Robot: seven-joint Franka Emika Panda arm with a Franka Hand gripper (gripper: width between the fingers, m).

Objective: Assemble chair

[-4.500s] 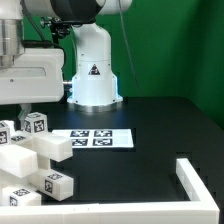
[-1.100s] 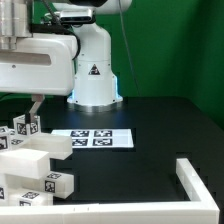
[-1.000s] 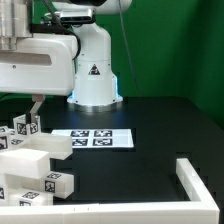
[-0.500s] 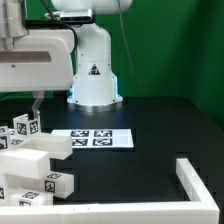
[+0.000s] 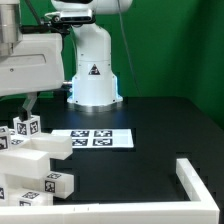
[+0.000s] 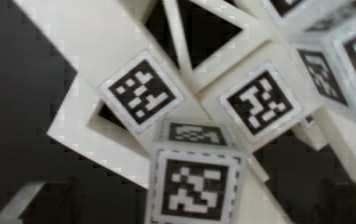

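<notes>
The chair's white parts [image 5: 35, 150] lie piled at the exterior view's left edge: long blocks, a tagged cube [image 5: 28, 126] and a small tagged block [image 5: 57, 183]. My gripper [image 5: 28, 104] hangs just above the tagged cube, not touching it. In the wrist view the tagged parts fill the picture: a cross-braced frame [image 6: 193, 40] and a tagged block [image 6: 196, 185]. My gripper [image 6: 196, 208] is open. Its dark fingers [image 6: 47, 203] stand wide apart on either side of that block, with gaps between.
The marker board [image 5: 92, 137] lies flat on the black table in front of the robot base [image 5: 92, 75]. A low white L-shaped corner rail [image 5: 200, 185] sits at the exterior view's lower right.
The arm's hand has drifted slightly toward the exterior view's left. The pile of parts has hardly moved in the last second.
</notes>
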